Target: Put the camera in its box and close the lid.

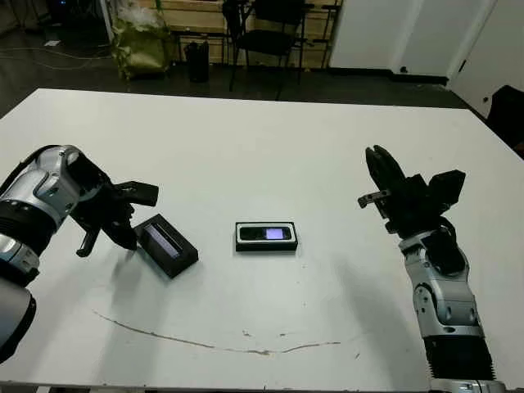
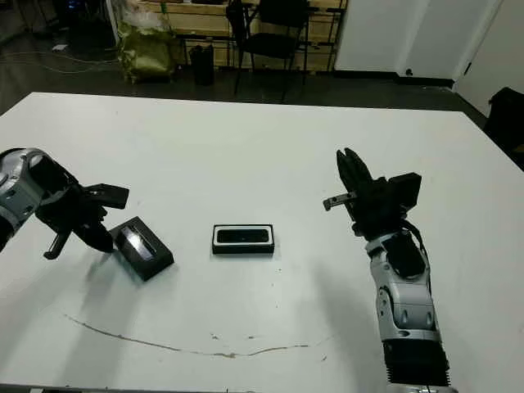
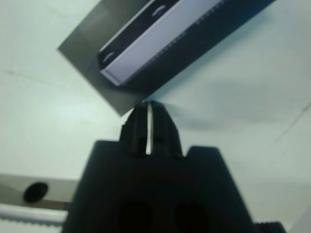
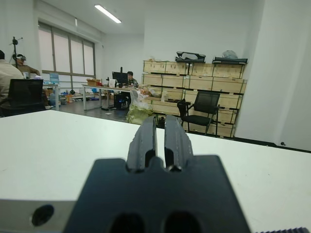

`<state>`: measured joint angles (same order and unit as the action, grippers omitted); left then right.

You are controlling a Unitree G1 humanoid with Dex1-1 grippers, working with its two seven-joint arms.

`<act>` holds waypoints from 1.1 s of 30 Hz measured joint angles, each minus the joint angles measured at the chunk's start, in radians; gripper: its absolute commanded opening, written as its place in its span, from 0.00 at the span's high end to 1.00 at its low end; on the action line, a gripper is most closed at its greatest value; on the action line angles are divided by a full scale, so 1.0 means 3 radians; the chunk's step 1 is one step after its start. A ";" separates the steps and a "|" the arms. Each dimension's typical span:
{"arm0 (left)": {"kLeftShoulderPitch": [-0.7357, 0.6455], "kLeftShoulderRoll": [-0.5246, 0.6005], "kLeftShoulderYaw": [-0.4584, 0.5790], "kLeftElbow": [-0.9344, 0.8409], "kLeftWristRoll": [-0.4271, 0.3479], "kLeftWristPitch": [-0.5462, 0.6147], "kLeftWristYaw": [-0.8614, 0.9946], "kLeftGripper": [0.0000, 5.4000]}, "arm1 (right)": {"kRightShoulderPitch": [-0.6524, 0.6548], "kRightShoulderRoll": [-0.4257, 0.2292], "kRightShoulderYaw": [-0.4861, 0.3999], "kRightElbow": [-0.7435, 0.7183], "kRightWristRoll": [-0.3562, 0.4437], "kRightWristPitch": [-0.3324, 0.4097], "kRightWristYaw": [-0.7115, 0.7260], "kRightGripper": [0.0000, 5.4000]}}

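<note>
The camera (image 1: pixel 267 234), a slim black bar with a glossy face, lies inside the box (image 1: pixel 242 237), a shallow white-lined tray at the table's middle. The lid (image 1: pixel 167 245), black with a pale stripe, rests on the table to the left of the box, turned at an angle. My left gripper (image 1: pixel 129 237) is shut, and in the left wrist view its fingertips (image 3: pixel 138 112) sit right at the edge of the lid (image 3: pixel 160 39). My right gripper (image 1: pixel 378 164) is shut and held above the table, well to the right of the box, with nothing in it.
A thin brown line (image 1: pixel 205 344) runs across the white table (image 1: pixel 262 139) near its front edge. Beyond the far edge stand a black chair (image 1: pixel 270 24), a yellow-green bag (image 1: pixel 143 41) and wooden crates. In the right wrist view, people sit at desks far off.
</note>
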<state>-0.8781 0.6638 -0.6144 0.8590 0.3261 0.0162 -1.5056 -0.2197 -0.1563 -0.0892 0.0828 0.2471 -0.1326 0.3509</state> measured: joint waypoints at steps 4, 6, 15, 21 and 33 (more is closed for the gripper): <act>-0.0088 -0.0063 0.0000 0.0223 0.0080 -0.0189 0.0051 1.00 | 0.0008 0.0001 0.0001 -0.0019 0.0007 0.0064 -0.0010 1.00; -0.0123 -0.0087 -0.0001 0.0328 0.0111 -0.0295 0.0124 1.00 | 0.0007 0.0000 -0.0002 0.0005 0.0033 0.0055 0.0010 1.00; -0.0217 -0.0158 0.0038 0.0507 0.0215 -0.0346 0.0294 1.00 | 0.0007 0.0001 -0.0003 0.0040 0.0035 0.0083 -0.0002 1.00; -0.0189 -0.0187 0.0108 0.0336 0.0228 -0.0479 0.0314 1.00 | 0.0007 -0.0001 -0.0004 0.0095 0.0037 0.0081 0.0007 1.00; -0.0212 -0.0458 0.0307 0.0332 0.0105 -0.0198 0.0163 1.00 | 0.0002 -0.0004 -0.0016 0.0282 0.0034 -0.0081 0.0050 1.00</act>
<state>-0.9417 0.5263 -0.5225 0.9585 0.3576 -0.0432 -1.4567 -0.2193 -0.1574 -0.0939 0.1672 0.2573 -0.1570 0.3661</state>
